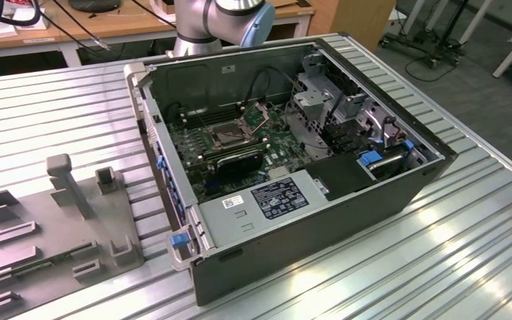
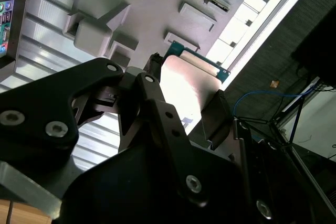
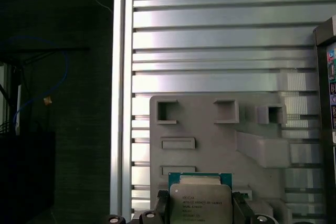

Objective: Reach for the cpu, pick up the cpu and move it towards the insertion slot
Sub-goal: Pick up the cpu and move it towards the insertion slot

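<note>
The black two-fingered gripper (image 2: 185,94) pinches the cpu (image 3: 200,202), a small flat square chip with a pale silvery metal lid on a thin green-edged board. In both wrist views its fingers (image 2: 216,115) press against two opposite edges. The chip looks lifted clear of the grey plastic tray with raised blocks and pockets (image 1: 50,235), which lies beyond it on the ribbed aluminium table (image 1: 469,253). So the pick-up reads as done, and the carry towards the insertion slot (image 1: 229,137) as the step in hand, barely begun. That slot, a square socket with a shiny metal frame and dark centre on green circuit board, sits inside the open black computer case (image 1: 345,213). In the exterior view it is at about 2 o'clock from the tray and well apart from it. By my judgement the carry calls for enough height to cross the case's grey side wall with blue latches (image 1: 155,157), which stands between tray and socket, and for keeping the chip level. Around the socket, long narrow memory slots (image 1: 210,119) lie near it at 11 o'clock and a looping black cable (image 1: 253,85) hangs at 1 o'clock. A metal drive cage (image 1: 314,100) rises at 2 o'clock, and a labelled silver power supply (image 1: 261,200) sits at 5 o'clock.
</note>
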